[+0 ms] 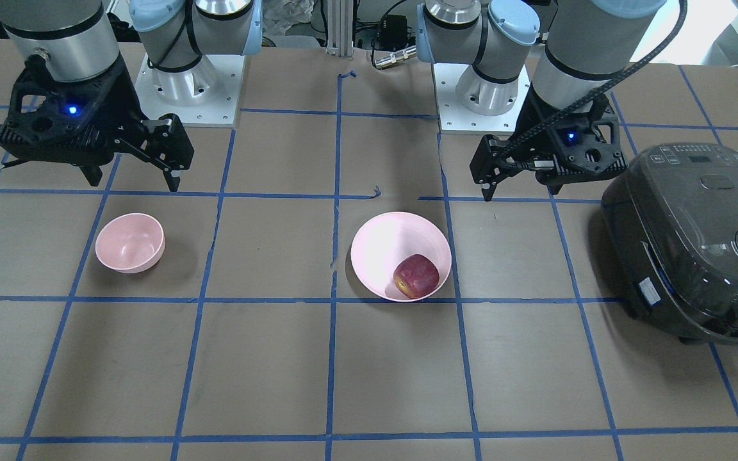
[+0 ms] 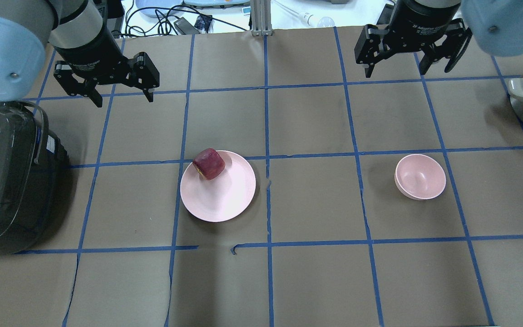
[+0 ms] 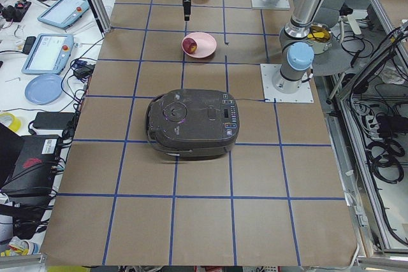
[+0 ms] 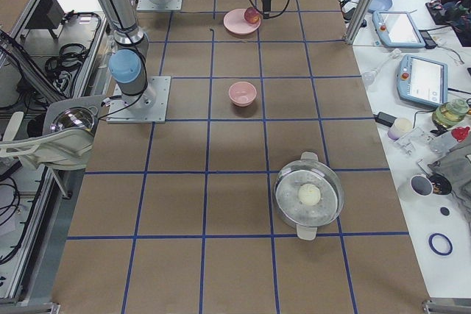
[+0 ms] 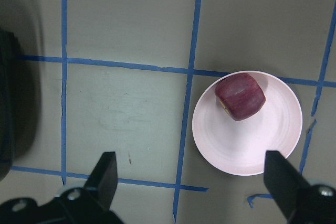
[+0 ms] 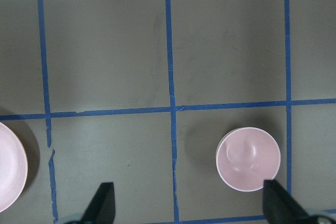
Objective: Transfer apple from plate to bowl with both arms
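Overhead exterior: we find the apple [image 2: 208, 163] on the plate [image 2: 225, 200], at its edge nearest the left gripper [image 2: 124, 99]. The right gripper [image 2: 396, 72] and the bowl [image 2: 420, 177] lie well apart on the plate's opposite side. All fingers [image 2: 147, 75] spread, empty.

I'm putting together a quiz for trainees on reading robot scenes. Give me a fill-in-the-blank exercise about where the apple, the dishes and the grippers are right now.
1. The apple lies on the wide pink ___, close to its rim.
2. The bowl is ___ inside.
3. The left gripper and the right gripper both hang above the table with jaws ___.
4. The rice cooker sits on the robot's ___ side.
Missing words: plate; empty; open; left.
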You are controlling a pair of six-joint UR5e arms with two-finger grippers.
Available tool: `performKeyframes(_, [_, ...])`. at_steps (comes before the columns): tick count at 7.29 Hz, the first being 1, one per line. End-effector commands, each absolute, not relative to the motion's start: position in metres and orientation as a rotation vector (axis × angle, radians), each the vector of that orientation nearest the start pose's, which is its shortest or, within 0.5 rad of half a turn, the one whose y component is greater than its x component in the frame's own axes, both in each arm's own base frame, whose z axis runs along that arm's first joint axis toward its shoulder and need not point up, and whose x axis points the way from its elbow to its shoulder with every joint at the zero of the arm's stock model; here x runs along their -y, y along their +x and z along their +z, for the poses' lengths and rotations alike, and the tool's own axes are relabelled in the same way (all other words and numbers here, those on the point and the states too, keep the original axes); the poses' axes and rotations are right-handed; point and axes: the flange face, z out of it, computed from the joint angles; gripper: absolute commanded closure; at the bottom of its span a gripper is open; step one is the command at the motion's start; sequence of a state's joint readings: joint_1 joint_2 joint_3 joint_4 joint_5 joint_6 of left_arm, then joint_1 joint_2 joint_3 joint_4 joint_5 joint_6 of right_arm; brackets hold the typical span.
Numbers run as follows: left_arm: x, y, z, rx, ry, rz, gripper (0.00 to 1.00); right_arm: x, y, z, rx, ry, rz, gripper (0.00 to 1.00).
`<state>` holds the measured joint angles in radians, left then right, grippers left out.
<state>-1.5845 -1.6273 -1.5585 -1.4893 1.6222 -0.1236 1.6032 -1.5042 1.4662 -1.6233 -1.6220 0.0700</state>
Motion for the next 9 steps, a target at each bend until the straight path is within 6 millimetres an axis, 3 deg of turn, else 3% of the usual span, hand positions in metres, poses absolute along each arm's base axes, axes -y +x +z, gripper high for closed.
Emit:
performKeyframes(1, [0.522,-0.138,0.440,-3.100,-0.178,-0.005,0.00,0.527,0.136,0.513,-3.184,0.099,-0.155,0.00])
performKeyframes(3, [0.537,-0.149,0.411,-3.171,-0.276,-0.075,0.00,0.527,0.134,0.512,-3.173,0.159,-0.153,0.00])
performKeyframes(5, [0.548,-0.151,0.372,-3.155,-0.408,-0.010,0.00,0.526,0.135,0.513,-3.171,0.166,-0.153,0.00])
performKeyframes(6, [0.555,-0.155,0.357,-3.126,-0.592,0.009,0.00,0.528,0.135,0.509,-3.169,0.161,-0.145,0.00])
performKeyframes(7, [0.566,-0.178,0.347,-3.114,-0.733,-0.080,0.00,0.530,0.138,0.511,-3.156,0.158,-0.177,0.00])
performKeyframes(8, [0.572,-0.187,0.322,-3.048,-0.934,-0.031,0.00,0.530,0.137,0.512,-3.157,0.160,-0.182,0.00])
performKeyframes(9, [0.577,-0.189,0.307,-3.019,-1.001,-0.008,0.00,0.530,0.135,0.510,-3.169,0.166,-0.167,0.00])
